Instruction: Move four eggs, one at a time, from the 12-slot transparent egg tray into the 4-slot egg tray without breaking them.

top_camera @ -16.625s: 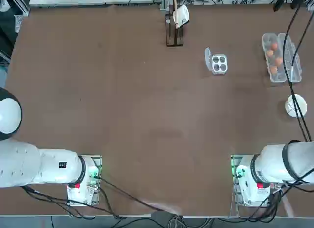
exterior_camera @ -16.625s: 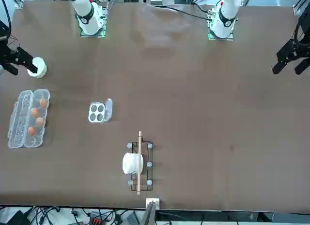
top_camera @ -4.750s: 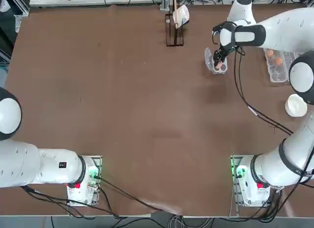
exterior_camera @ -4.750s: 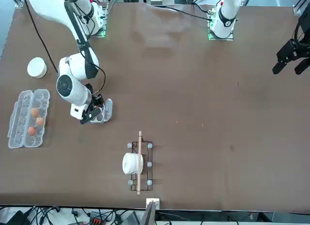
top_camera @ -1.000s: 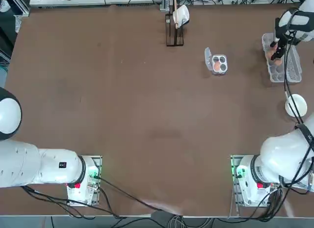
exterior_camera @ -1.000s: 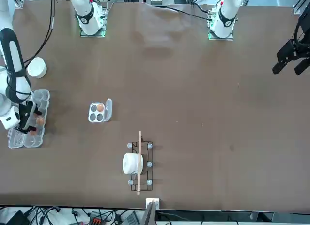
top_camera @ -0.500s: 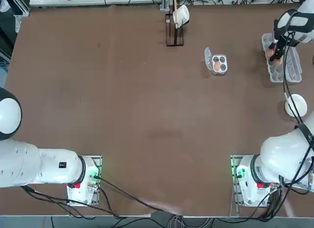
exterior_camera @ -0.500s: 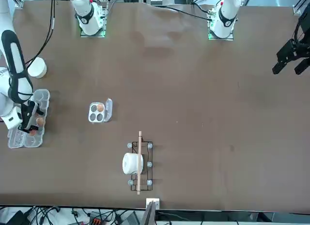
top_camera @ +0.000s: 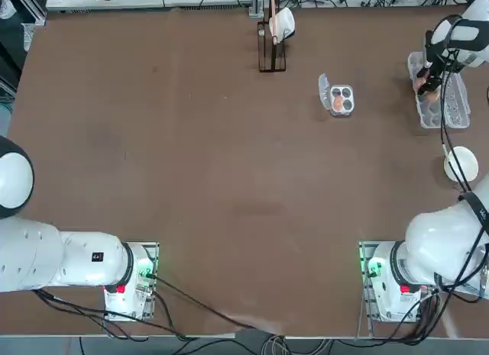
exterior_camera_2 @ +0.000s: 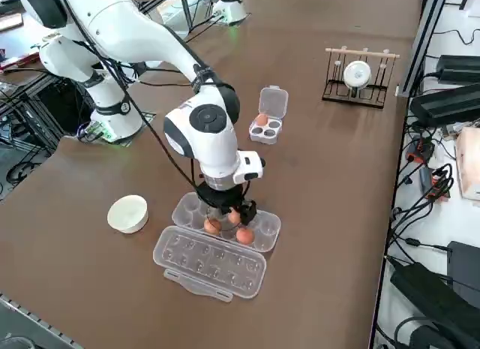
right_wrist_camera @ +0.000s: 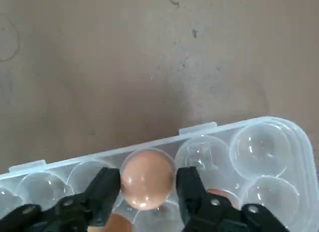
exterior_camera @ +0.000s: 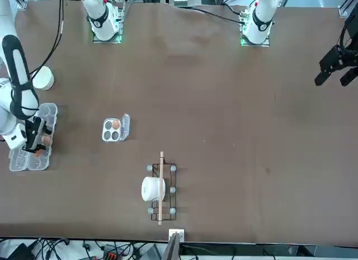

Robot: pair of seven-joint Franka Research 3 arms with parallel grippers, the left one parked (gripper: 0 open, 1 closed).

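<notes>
One orange-brown egg (right_wrist_camera: 148,179) sits in its cup of the 12-slot transparent egg tray (exterior_camera_2: 270,230) between the fingertips of the right gripper (right_wrist_camera: 148,184), whose jaws are drawn in to either side of it; whether they grip it, I cannot tell. Two more eggs lie close by in that tray, whose clear lid (exterior_camera_2: 210,263) is folded open, with a white bowl (exterior_camera_2: 128,214) near it. Another egg (exterior_camera_2: 262,119) rests in the 4-slot egg tray (exterior_camera_2: 266,131), well apart.
</notes>
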